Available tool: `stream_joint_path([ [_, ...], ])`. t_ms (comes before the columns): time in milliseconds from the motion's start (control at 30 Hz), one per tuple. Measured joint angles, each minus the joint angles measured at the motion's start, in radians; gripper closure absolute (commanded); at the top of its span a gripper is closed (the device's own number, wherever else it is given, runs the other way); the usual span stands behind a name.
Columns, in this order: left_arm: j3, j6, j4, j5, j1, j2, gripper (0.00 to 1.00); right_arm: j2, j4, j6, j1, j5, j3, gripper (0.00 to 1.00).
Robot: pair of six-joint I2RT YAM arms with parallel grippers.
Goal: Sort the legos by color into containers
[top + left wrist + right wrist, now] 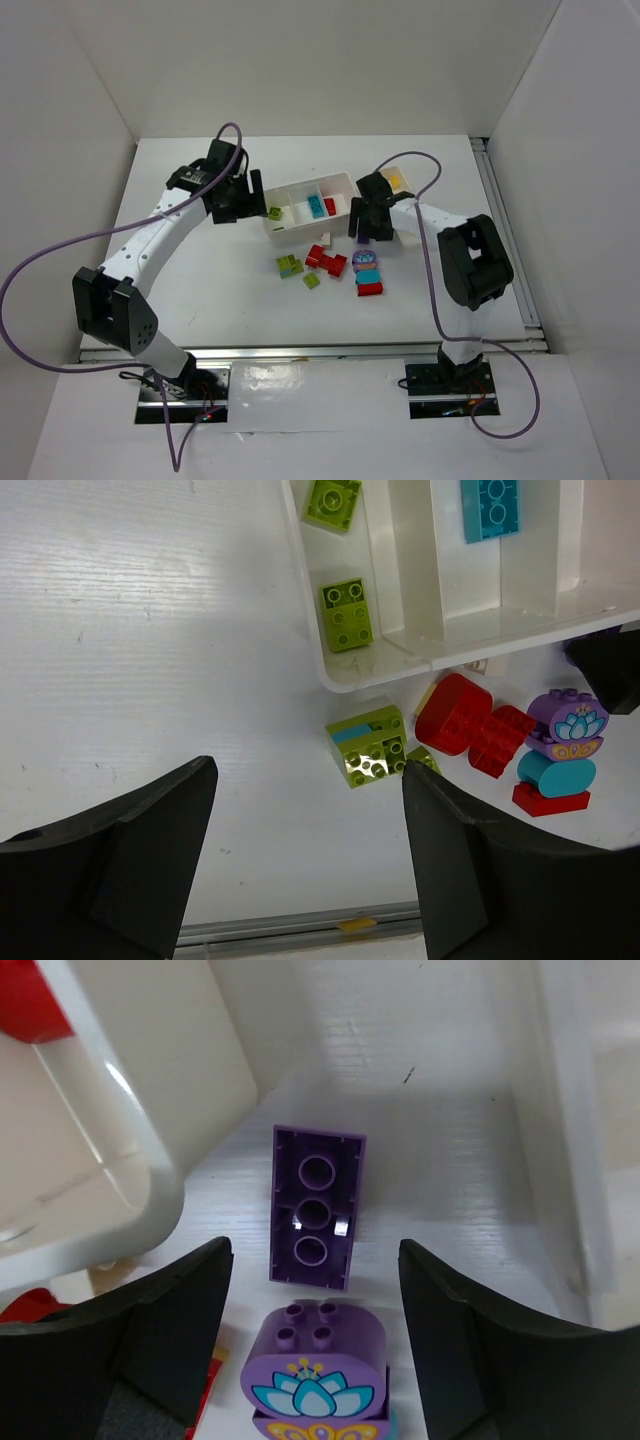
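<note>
The wider white tray (345, 185) holds lime green bricks (346, 613), a teal-blue brick (490, 507) and a red brick (330, 206) in separate compartments. The narrower tray (408, 236) at the right holds a yellow brick (397, 180). Loose bricks lie in front: lime green (290, 266), red (326, 260), a purple flower brick (364, 262) stacked on teal and red. My left gripper (308, 770) is open and empty, above the table by the tray's left end. My right gripper (315, 1245) is open over an upside-down purple brick (316, 1207) between the trays, the flower brick (315, 1370) just in front of it.
The tray's rounded corner (150, 1160) stands left of the right gripper and the narrow tray's wall (560, 1110) to its right. A small lime green brick (312, 281) lies near the loose pile. White walls enclose the table, with a metal rail (300, 920) at its near edge.
</note>
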Motion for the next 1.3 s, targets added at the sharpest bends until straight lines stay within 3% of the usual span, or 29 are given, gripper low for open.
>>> stream_joint_path([
  [133, 0.001, 0.0, 0.0, -0.006, 0.0, 0.0, 0.15, 0.036, 0.015, 0.004, 0.009, 0.01, 0.0, 0.4],
  [167, 0.001, 0.0, 0.0, -0.006, 0.0, 0.0, 0.15, 0.039, 0.022, 0.004, 0.011, 0.016, 0.0, 0.52],
  [300, 0.002, 0.0, 0.0, -0.006, 0.0, 0.0, 0.15, 0.04, 0.03, -0.001, 0.025, 0.055, 0.002, 0.78],
  [467, 0.003, 0.0, 0.0, -0.006, 0.0, 0.0, 0.15, 0.006, 0.002, -0.017, 0.035, 0.084, 0.021, 0.78],
  [667, 0.005, 0.0, 0.0, -0.006, 0.0, 0.008, 0.15, -0.175, -0.054, -0.023, -0.002, 0.116, 0.031, 0.77],
  [833, 0.016, 0.0, 0.002, -0.005, -0.002, 0.021, 0.15, -0.282, -0.073, 0.022, -0.111, 0.164, 0.022, 0.75],
  [1033, 0.02, 0.0, 0.003, -0.002, -0.009, 0.022, 0.15, -0.296, -0.105, 0.103, -0.185, 0.187, -0.067, 0.7],
  [1200, 0.021, 0.0, 0.003, -0.001, -0.009, 0.022, 0.15, -0.292, -0.121, 0.151, -0.199, 0.185, -0.106, 0.17],
  [1300, 0.021, 0.0, 0.003, -0.001, -0.009, 0.022, 0.15, -0.29, -0.121, 0.165, -0.204, 0.187, -0.106, 0.15],
])
